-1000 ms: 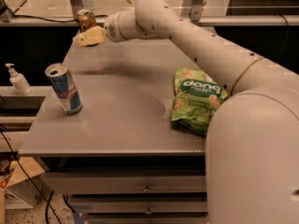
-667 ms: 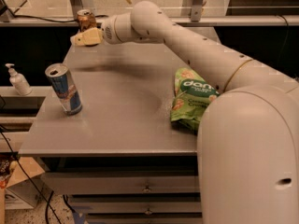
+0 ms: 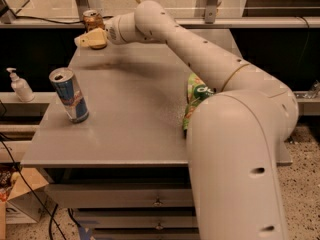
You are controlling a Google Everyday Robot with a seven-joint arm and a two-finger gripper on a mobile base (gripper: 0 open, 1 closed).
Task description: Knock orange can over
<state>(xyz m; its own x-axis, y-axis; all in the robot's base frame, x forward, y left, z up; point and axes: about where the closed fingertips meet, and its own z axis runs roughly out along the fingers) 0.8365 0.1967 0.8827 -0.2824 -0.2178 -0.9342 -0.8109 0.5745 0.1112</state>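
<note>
Camera view: the hand sits at the worktop's far left, just in front of the upright orange can, barely moved from a second ago; its opening I cannot tell; can not yet knocked

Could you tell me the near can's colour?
Near can: blue-silver, camera view; gripper by orange can.

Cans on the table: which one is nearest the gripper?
The orange can, at the back, right by the gripper. The blue can stands apart, nearer the front.
</note>
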